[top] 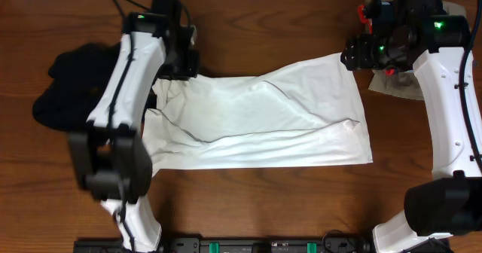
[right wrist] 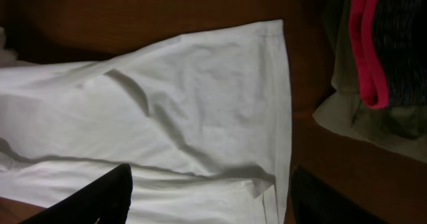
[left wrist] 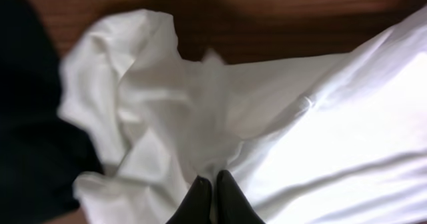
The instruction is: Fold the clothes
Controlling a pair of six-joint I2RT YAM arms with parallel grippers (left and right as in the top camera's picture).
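1. Across the table [top: 248, 200] lay the white T-shirt [top: 263, 121], spread wide; the black garment [top: 71, 87] sat bunched at 9 o'clock.
2. Left gripper [left wrist: 213, 196] was clamped on the shirt's crumpled edge at 10 o'clock.
3. Right gripper [right wrist: 210, 187] hovered, jaws apart, over the hem corner at 2 o'clock, holding nothing.
4. Folding well likely called for pinching that corner too, then lifting both evenly.

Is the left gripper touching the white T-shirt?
Touching. Left wrist view: the left gripper is shut on the white T-shirt, folds converging at its tips.
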